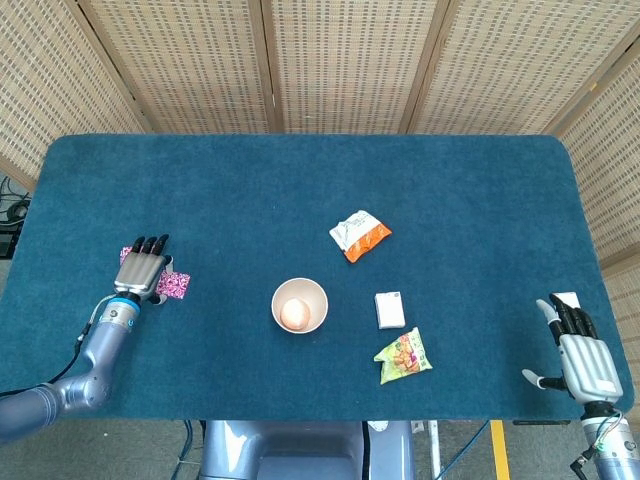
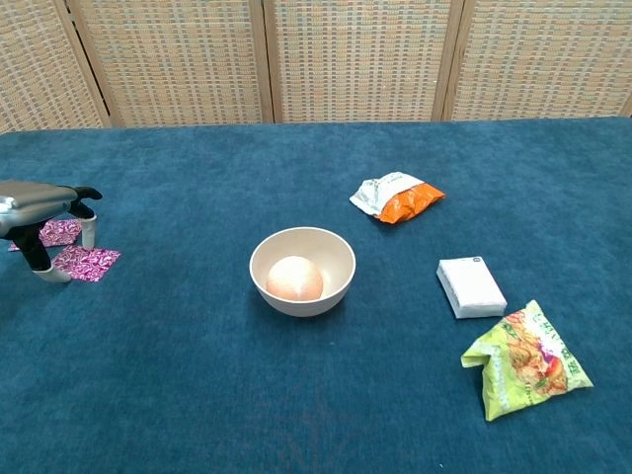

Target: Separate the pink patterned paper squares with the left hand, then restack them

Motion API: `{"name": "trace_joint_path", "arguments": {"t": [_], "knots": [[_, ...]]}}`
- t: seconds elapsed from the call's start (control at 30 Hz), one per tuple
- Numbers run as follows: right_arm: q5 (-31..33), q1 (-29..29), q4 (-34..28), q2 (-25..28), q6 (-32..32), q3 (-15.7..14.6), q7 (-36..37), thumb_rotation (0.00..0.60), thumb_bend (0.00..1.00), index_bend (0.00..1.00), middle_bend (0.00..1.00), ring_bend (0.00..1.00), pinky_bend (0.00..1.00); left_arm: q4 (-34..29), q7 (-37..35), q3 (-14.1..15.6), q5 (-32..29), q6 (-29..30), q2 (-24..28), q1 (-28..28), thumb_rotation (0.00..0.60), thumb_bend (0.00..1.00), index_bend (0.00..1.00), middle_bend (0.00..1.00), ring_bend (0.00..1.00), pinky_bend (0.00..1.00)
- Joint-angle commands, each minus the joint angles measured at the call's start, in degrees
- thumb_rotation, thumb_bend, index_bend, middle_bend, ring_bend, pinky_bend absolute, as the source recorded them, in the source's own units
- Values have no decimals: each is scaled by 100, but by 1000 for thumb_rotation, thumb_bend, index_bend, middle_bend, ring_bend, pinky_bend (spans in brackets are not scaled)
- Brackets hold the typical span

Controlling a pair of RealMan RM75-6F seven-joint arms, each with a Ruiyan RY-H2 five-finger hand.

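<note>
Two pink squares lie on the blue desk [image 1: 300, 190] near its left edge. The nearer square [image 2: 86, 263] lies flat and in plain sight; in the head view it [image 1: 175, 285] shows just right of the left hand. The farther square [image 2: 57, 233] lies just behind it, offset to the left, and whether their corners touch cannot be told. In the head view only a sliver of it [image 1: 125, 253] shows past the hand.

The left hand [image 1: 141, 268] is palm down over the two squares, fingers stretched forward and slightly spread. In the chest view the hand [image 2: 38, 202] is low at the desk, with two fingertips [image 2: 89, 237] pointing down: one comes down between the squares, the other [image 2: 59, 276] at the left edge of the nearer square. Whether either tip presses on paper cannot be told. The hand holds nothing.

The right hand [image 1: 583, 355] hovers over the desk's near right corner, well apart from everything else, its fingers extended and apart, holding nothing. A small white thing [image 1: 567, 299] lies just beyond its fingertips.

Near the middle of the desk stands a cream bowl [image 2: 336, 255] with an orange ball [image 2: 294, 277] inside. Beyond it and to the right lies an orange and white packet [image 2: 398, 197]. To the right of the bowl lies a white box [image 2: 471, 286], and just in front of that a green snack bag [image 2: 525, 359].

Woven screens [image 1: 330, 60] stand behind the desk.
</note>
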Motion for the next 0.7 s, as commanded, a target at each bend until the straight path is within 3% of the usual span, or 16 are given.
{"name": "trace_joint_path", "arguments": {"t": [0.03, 0.4, 0.7], "knots": [[3, 2, 4, -3, -2, 2, -1, 600, 105, 0, 0, 0, 0, 15, 0, -7, -1, 18, -15, 0, 600, 218, 432, 0, 0, 0], [3, 3, -1, -2, -3, 4, 3, 600, 105, 0, 0, 0, 0, 3, 19, -60, 10, 117, -6, -8, 600, 213, 413, 0, 0, 0], [-4, 1, 0, 5, -5, -3, 9, 600, 105, 0, 0, 0, 0, -46, 205, -67, -216, 64, -2, -60, 600, 211, 339, 0, 0, 0]]}}
